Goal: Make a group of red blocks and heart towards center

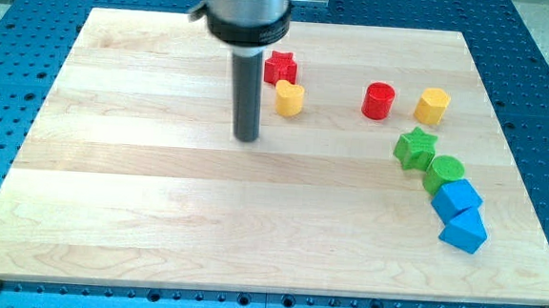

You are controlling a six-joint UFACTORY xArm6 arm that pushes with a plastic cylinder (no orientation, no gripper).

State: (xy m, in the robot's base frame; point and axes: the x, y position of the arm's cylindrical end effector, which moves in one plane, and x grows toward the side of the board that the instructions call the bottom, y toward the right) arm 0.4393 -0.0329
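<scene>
Looking down on the wooden board (156, 214), we see our dark rod standing upright in the upper middle, with my tip (247, 138) resting on bare wood. The rod has no fingers to open or close; it is a plain straight end, touching no block.

The red star (281, 66) lies up and to the view's right of my tip, near the board's top edge. Directly below it, touching or nearly touching it, sits the yellow heart (289, 99). That heart is the nearest block to my tip, just to the view's right and a little higher, with a narrow strip of wood between them.

The red cylinder (378, 100) stands farther to the view's right, well apart from the star and heart, at about the heart's height. Just beside it on the right is a yellow hexagonal block (432, 105), with a small gap between the two.

Lower on the right side a chain of four blocks runs down toward the view's bottom right: a green star (415, 147), a green cylinder (444, 172) touching it, then a blue block (457, 198), then a second blue block (465, 230), each pressed against the one before. All of them lie well away from my tip.
</scene>
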